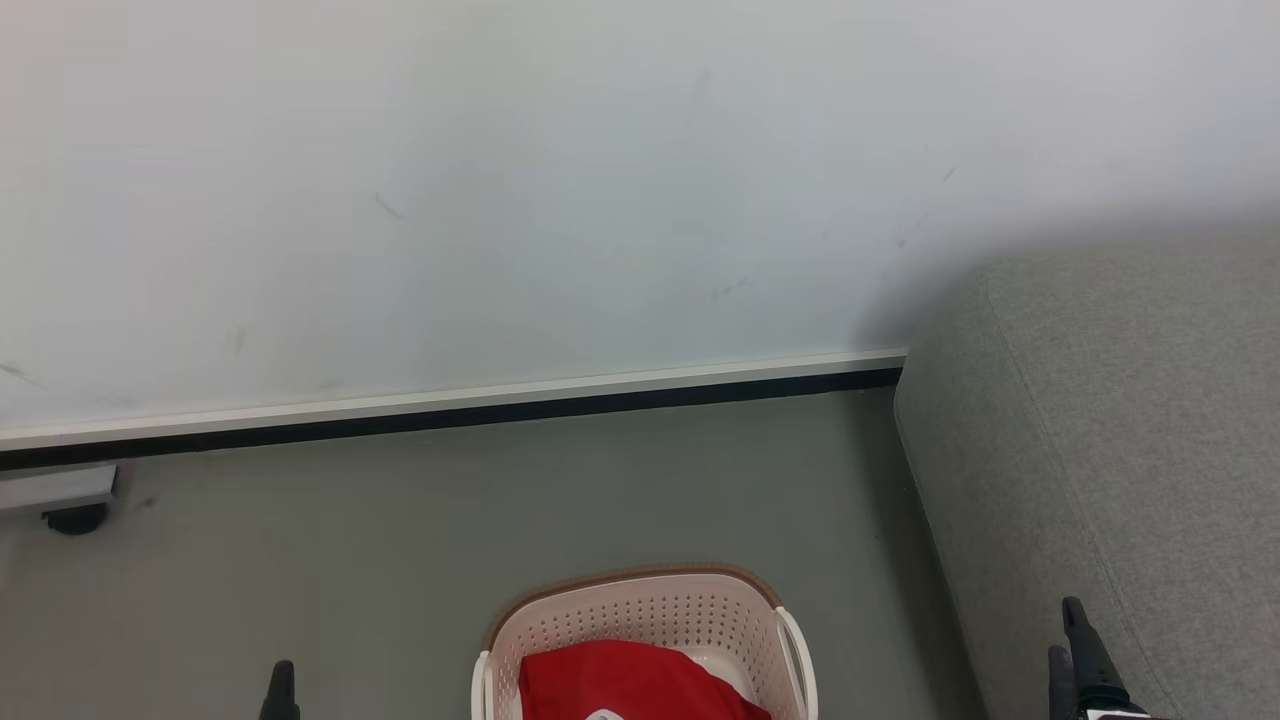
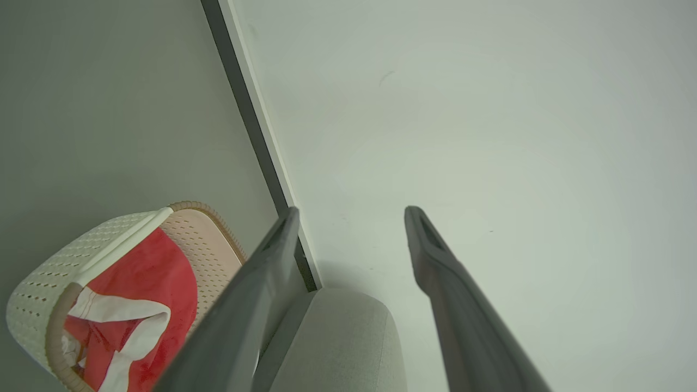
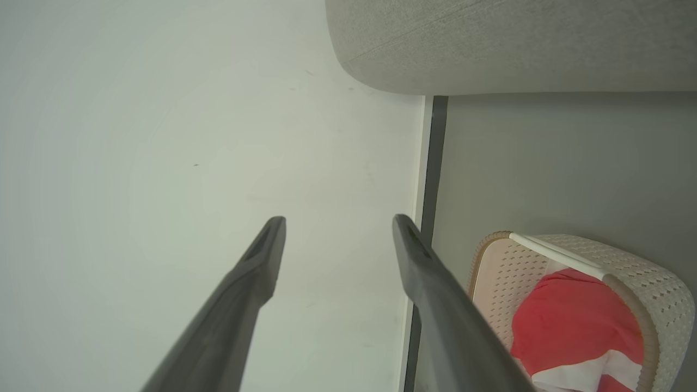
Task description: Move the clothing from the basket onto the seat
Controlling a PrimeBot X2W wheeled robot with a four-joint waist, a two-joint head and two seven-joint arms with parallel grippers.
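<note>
Clothing (image 1: 620, 680): red fabric with white trim, heaped inside the basket. It lies between the two grippers, inward of each and nearer the robot than their fingertips. Neither gripper touches it.
Basket (image 1: 650, 612): cream, perforated, brown rim, upright on the floor. It stands apart from both grippers, with the right gripper between it and the seat.
Seat (image 1: 1120, 420): grey cushion on the right gripper's outer side, its front edge close by those fingers. No clothing is on it, so the task looks unstarted.
Left gripper (image 2: 353, 213): jaws wide apart with nothing between them, aimed at the wall above the basket.
Right gripper (image 3: 337, 222): jaws wide apart with nothing between them, aimed the same way.
Floor (image 1: 400, 520): grey strip running ahead of both grippers to the wall (image 1: 500, 200).
Risk, snag: a fingertip may catch in a perforation or under a white handle if the reach comes in close to the basket's side.
Risk, basket lifted: a pinch that takes in the rim along with the cloth would probably drag or tip the light basket.
Risk, partial pick: a shallow pinch may take only the top layer, leaving fabric behind or letting a loose end trail.
Risk, drop: slack cloth could slip out over the gap and land on the floor short of the seat.
Risk, collision: the right arm sits so near the seat's edge that a swing could brush the cushion.
</note>
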